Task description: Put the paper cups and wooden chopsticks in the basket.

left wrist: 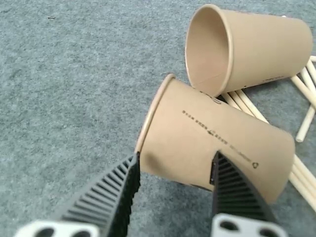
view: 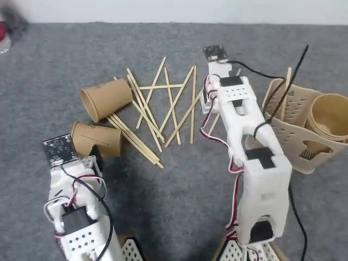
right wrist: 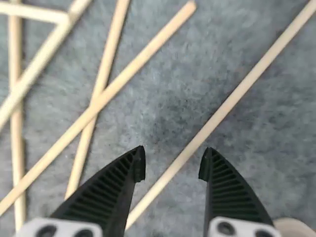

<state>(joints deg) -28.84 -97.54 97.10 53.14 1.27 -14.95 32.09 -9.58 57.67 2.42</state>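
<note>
I take the beige perforated plastic basket (view: 288,138) as my marker; it already holds a stack of brown paper cups (view: 329,117). Well away from the basket, two more brown cups lie on their sides close together. My left claw (left wrist: 175,163) is spread open right at the nearer cup (left wrist: 212,143), with the farther cup (left wrist: 247,47) beyond. Pale wooden chopsticks (view: 163,106) lie scattered between those cups and the basket. My right claw (right wrist: 173,155) hangs open there, a single chopstick (right wrist: 222,111) running between its tips.
</note>
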